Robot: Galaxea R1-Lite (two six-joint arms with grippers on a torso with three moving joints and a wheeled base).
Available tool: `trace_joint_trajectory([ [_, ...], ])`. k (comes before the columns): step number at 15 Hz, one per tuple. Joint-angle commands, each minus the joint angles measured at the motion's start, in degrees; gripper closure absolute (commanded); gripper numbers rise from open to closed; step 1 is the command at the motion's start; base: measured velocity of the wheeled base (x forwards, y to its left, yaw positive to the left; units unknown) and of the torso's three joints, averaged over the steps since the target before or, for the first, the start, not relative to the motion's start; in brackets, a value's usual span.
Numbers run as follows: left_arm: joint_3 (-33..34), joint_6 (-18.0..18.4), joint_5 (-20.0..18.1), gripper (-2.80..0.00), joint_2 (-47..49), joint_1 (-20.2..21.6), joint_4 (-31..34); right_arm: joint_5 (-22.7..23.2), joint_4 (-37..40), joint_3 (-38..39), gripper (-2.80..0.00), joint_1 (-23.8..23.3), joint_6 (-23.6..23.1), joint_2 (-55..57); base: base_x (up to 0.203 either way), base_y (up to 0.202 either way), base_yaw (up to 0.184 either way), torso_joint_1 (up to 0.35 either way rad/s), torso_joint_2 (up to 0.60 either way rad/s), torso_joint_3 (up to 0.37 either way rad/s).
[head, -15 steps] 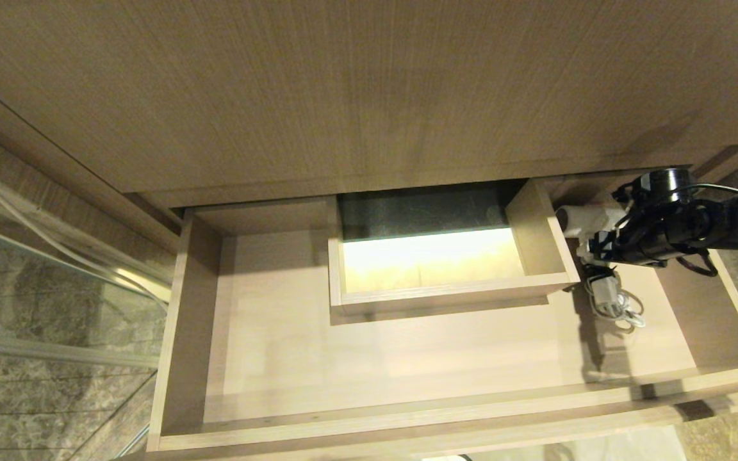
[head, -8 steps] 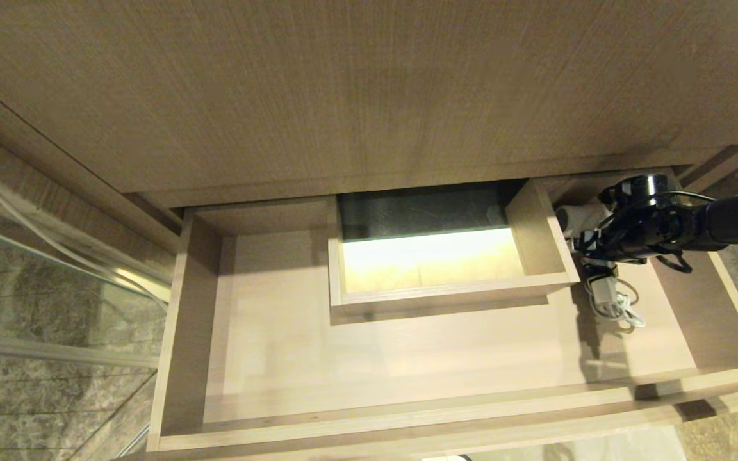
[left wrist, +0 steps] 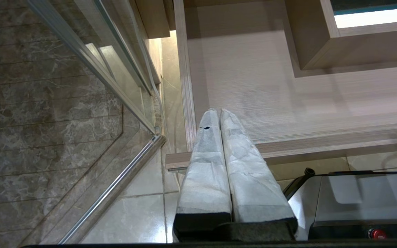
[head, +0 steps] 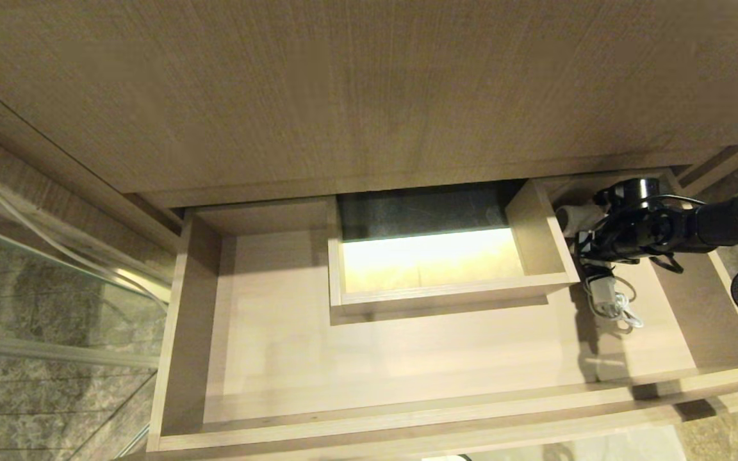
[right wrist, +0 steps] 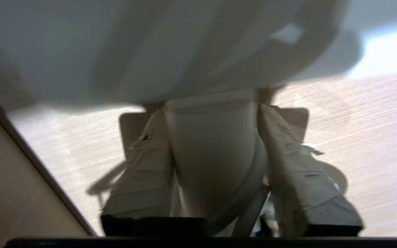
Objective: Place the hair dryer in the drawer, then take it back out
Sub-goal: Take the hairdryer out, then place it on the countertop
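The drawer (head: 407,416) stands pulled out, wide and shallow, in light wood grain. The small white hair dryer (head: 575,218) lies in its back right corner, its bundled white cord (head: 609,298) on the drawer floor just in front. My right gripper (head: 590,246) reaches in from the right, down over the dryer. In the right wrist view its fingers (right wrist: 143,165) press on both sides of the white handle (right wrist: 212,155), so the right gripper (right wrist: 212,108) is shut on it. My left gripper (left wrist: 218,111) hangs shut and empty by the drawer's front left corner (left wrist: 184,103).
A boxed cut-out (head: 433,256) rises at the drawer's back middle, close to the left of the dryer. A taller wood-grain panel (head: 369,96) overhangs the drawer's back. A glass partition with a metal frame (head: 55,256) stands to the left over marble tiles. My base (left wrist: 364,203) sits below the drawer front.
My right arm has reached a little further into the drawer's back right corner, closer onto the dryer. The dryer and its cord lie where they were. The left arm has not moved.
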Motion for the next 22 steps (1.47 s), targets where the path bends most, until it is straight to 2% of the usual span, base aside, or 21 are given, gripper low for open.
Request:
trace_joint_trajectory([
  [1, 0.01, 0.0, 0.02, 0.0, 0.09, -0.01, -0.02, -0.34, 0.72, 0.79, 0.0, 0.0, -1.62, -3.65, 0.0, 0.0, 0.0, 0.0, 0.0, 0.0],
  [4, 0.01, 0.0, 0.02, 0.0, 0.09, -0.01, -0.02, -0.87, 2.79, 3.65, 0.0, -0.29, -6.74, -10.02, 0.0, 0.0, 0.0, 0.0, 0.0, 0.0],
  [7, 0.01, 0.0, 0.02, 0.0, 0.09, -0.01, -0.02, -0.83, 4.37, 7.25, 0.0, -0.8, -9.98, -17.59, 0.0, 0.0, 0.0, 0.0, 0.0, 0.0],
  [12, 0.01, 0.0, 0.02, 0.0, 0.09, -0.01, -0.02, -0.87, 8.89, 14.71, 0.0, -1.92, -18.73, -34.07, 0.0, 0.0, 0.0, 0.0, 0.0, 0.0],
  [16, 0.01, 0.0, 0.02, 0.0, 0.0, -0.01, -0.02, -0.94, 12.16, 22.43, 0.0, -2.19, -19.46, -48.71, 0.0, 0.0, 0.0, 0.0, 0.0, 0.0],
  [22, 0.01, 0.0, 0.02, 0.0, 0.09, -0.01, -0.02, -0.93, 12.71, 29.8, 0.0, -2.15, -18.74, -65.85, 0.0, 0.0, 0.0, 0.0, 0.0, 0.0],
])
